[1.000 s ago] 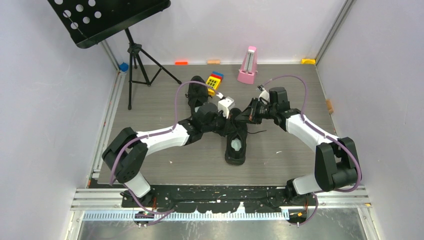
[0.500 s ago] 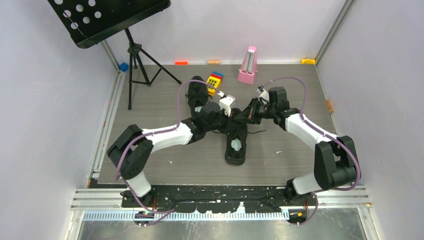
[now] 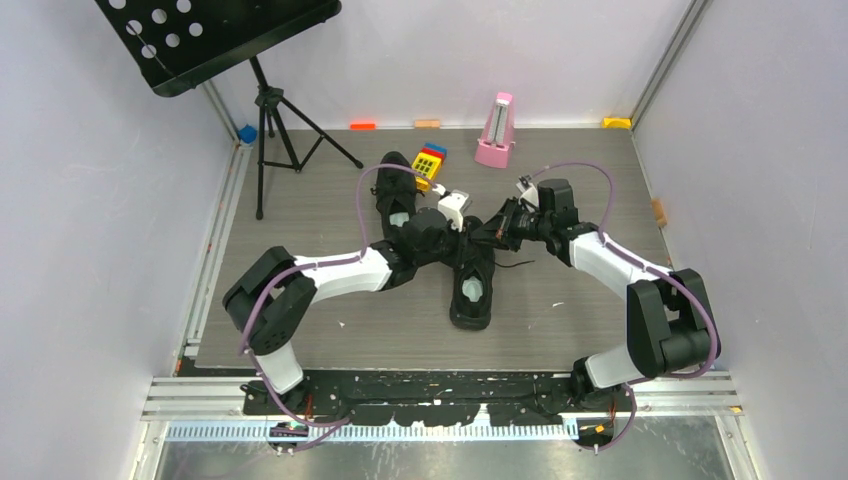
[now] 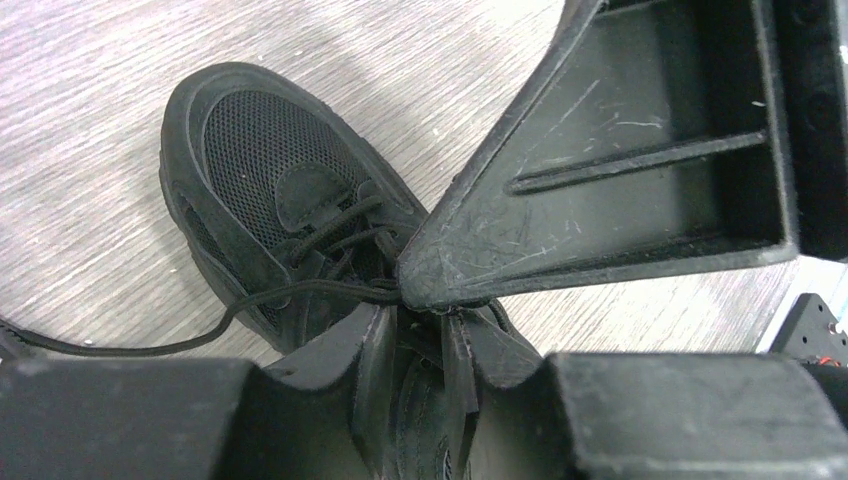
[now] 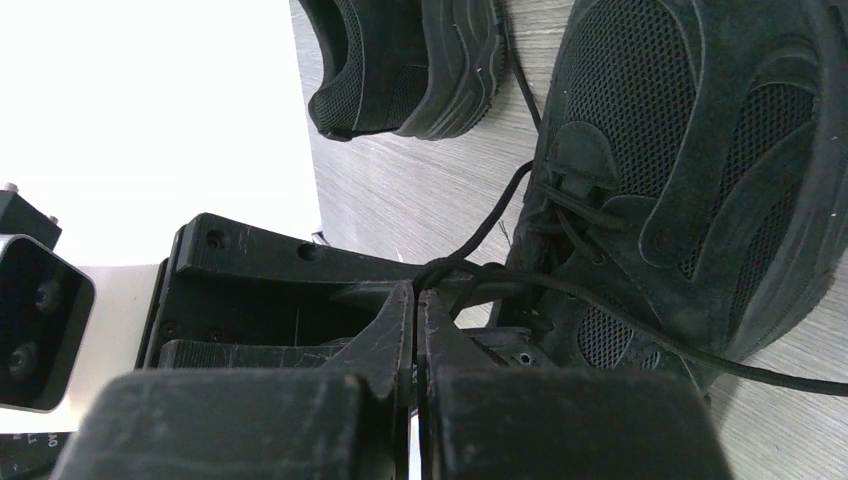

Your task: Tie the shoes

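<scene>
Far shoe (image 3: 393, 192): beyond the left arm (image 3: 340, 272), its lacing hidden.
Left gripper (image 4: 420, 320): jaws parted a crack over the near shoe (image 3: 472, 285); no clear hold.
Lace (image 4: 300, 286): thin, limp, probably slippery; best pinched close to the shoe.
Right gripper (image 5: 416, 300): closed on a lace loop.
Views: the wrist cameras resolve the lace; the top view only places the shoes, mid-table (image 3: 290, 210).

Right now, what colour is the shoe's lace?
Black lace, matching the shoe; clearest in the left wrist view.
</scene>
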`<state>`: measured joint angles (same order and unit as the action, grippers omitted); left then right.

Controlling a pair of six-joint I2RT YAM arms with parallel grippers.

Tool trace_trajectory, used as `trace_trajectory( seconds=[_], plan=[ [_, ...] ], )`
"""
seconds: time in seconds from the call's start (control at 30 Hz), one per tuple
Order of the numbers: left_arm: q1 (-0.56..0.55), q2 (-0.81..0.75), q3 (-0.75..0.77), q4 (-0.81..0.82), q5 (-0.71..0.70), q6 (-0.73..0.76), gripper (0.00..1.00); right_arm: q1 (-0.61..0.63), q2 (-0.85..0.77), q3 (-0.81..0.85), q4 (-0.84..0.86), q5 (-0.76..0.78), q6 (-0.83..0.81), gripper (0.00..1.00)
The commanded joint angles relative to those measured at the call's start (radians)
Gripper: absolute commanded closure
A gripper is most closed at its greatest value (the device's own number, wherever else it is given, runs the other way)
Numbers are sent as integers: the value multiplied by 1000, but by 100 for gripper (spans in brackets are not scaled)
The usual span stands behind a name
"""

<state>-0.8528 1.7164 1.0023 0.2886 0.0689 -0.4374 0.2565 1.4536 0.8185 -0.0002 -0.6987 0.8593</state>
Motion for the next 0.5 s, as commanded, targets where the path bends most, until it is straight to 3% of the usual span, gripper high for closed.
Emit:
trace_trajectory(
  seconds=[0.0, 0.47],
  plan=[
    [-5, 17, 38, 49, -120, -23, 73, 3, -4, -25, 104, -28, 65, 100],
    [-20, 35, 59, 9, -257, -94, 62, 3, -4, -49, 149, -25, 91, 100]
  ],
)
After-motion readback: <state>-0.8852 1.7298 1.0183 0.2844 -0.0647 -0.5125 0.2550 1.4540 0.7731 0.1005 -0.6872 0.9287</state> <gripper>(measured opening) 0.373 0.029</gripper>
